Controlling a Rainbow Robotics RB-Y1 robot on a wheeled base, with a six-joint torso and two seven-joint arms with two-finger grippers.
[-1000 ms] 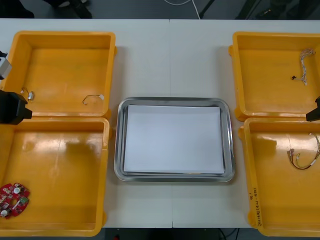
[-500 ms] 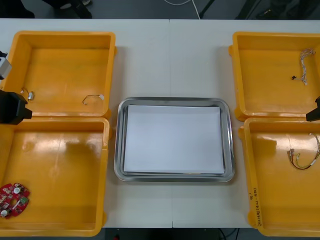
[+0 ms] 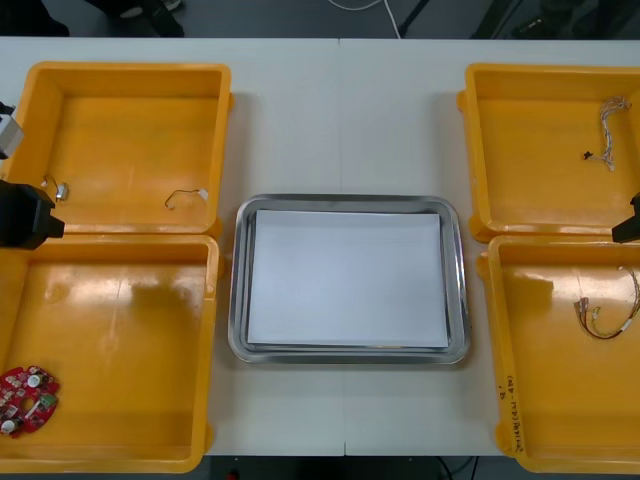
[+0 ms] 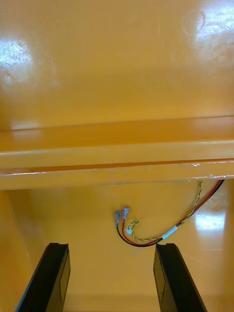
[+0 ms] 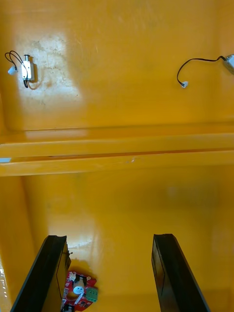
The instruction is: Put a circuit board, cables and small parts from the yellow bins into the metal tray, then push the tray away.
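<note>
Front view: The tray point(image 3: 236, 290) sits at frame centre between the bins point(image 3: 214, 150), lined white and holding nothing. The board point(image 3: 27, 400) lies in the lower left corner of the frame, in the near left bin. The small part point(image 3: 60, 188) and the black cable point(image 3: 185, 197) are in the upper left bin. The red and yellow cable point(image 3: 603, 318) is in the lower right bin. The left gripper point(image 3: 25, 215) hangs at the left edge and the right gripper point(image 3: 628, 220) at the right edge, each over the wall between two bins.

Right wrist view: The fingers point(image 4: 53, 278) stand wide apart with nothing between them. The red and yellow cable lies on the bin floor just beyond the fingertips, apart from them. Assessment: light and limp, so it will trail. The best hold is across the bunched strands at the loop.

Left wrist view: The fingers point(image 5: 51, 278) are spread wide and empty. The board lies just beside one finger, partly in the gap. Assessment: light and stiff, with fragile mounted parts, so it should be taken by opposite rim edges. It lies flat and may slide on the glossy floor.
</note>
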